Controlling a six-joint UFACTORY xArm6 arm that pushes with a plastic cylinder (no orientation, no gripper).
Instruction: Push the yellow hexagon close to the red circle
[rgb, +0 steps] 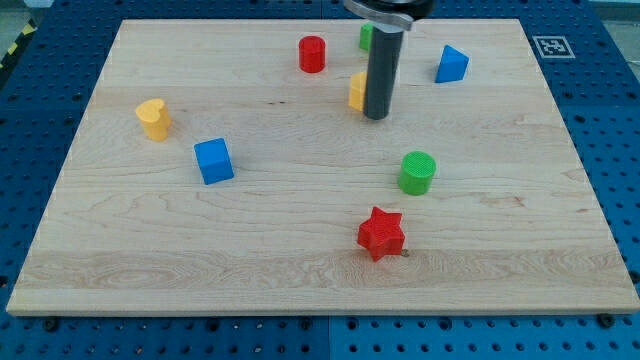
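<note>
The yellow hexagon sits near the view's top centre, its right side hidden behind my rod. The red circle stands up and to the left of it, a short gap away. My tip rests on the board right against the hexagon's right side, slightly below it.
A green block is partly hidden behind the rod at the top. A blue triangular block is at the top right. A yellow heart and blue cube are at the left. A green cylinder and red star lie lower centre-right.
</note>
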